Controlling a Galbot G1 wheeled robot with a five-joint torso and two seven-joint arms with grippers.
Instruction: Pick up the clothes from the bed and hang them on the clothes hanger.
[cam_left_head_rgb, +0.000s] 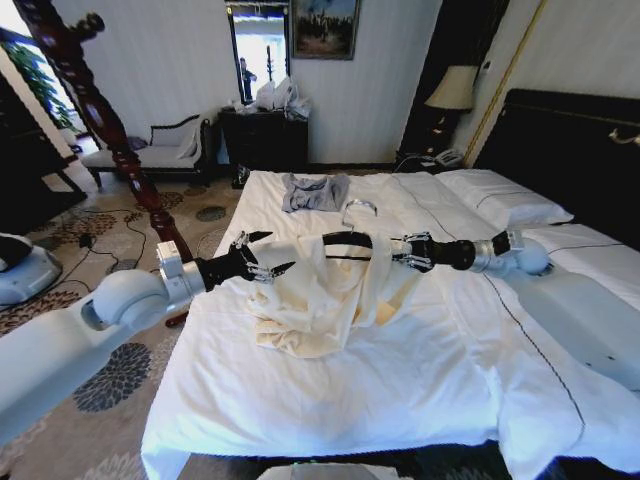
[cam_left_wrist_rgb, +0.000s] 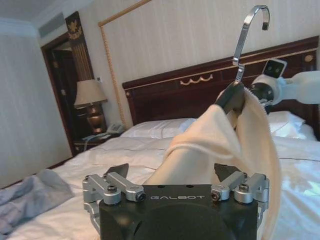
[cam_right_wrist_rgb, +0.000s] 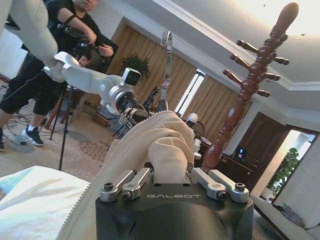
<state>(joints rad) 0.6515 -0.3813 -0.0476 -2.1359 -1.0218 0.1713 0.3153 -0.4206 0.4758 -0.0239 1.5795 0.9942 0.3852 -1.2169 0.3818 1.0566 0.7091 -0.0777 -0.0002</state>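
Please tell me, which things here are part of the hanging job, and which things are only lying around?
Job:
- cream shirt, draped on the hanger
- black hanger with silver hook
- bed
- left hand, open beside the shirt
- right hand, shut on shirt and hanger end

Lying about:
- grey garment
- pillows
- bedside lamp

The clothes (cam_left_head_rgb: 320, 295) are showing as thin, matt, wrinkled cream cloth, draping over a black clothes hanger (cam_left_head_rgb: 348, 240) whose polished metal hook (cam_left_wrist_rgb: 248, 35) is gleaming. The bed (cam_left_head_rgb: 400, 390) is wearing smooth white cloth sheets.
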